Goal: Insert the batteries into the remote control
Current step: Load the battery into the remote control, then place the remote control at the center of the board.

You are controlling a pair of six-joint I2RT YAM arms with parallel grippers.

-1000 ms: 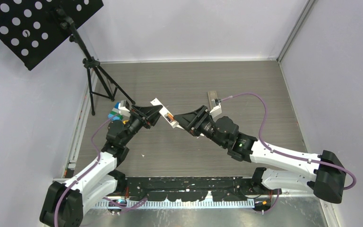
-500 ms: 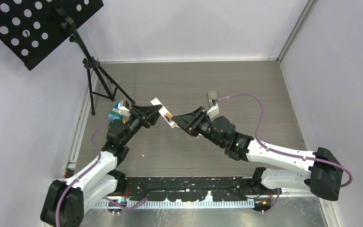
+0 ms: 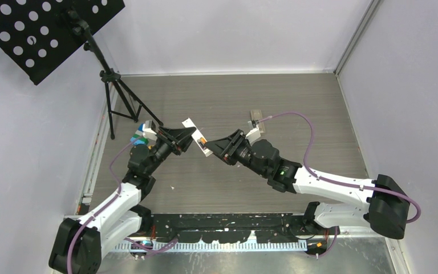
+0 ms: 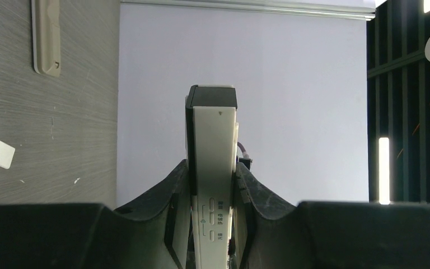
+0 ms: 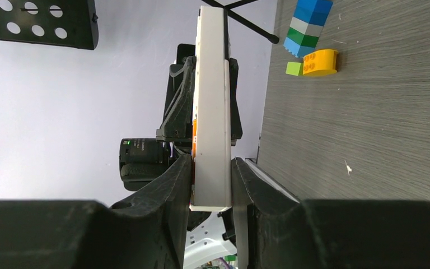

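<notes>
Remote control [image 5: 210, 89] is hanging in the air between our two arms, above the table [image 3: 234, 188], and we are gripping it from both ends. Our left gripper [image 4: 213, 174] is pinching the end with the printed buttons, its fingers pressing tight against the white body. Our right gripper [image 5: 211, 165] is squeezing the opposite end just as firmly. We judge that we are holding it this way so that one arm is bracing the casing while the other is working at the battery bay. An orange battery [image 5: 193, 130], as we are taking it to be, is showing as a thin sliver along the remote's edge, apparently seated in the bay. We are seeing a second, dark battery beside it. Toy blocks [image 5: 308, 33] are lying on the table, well apart from the remote.
</notes>
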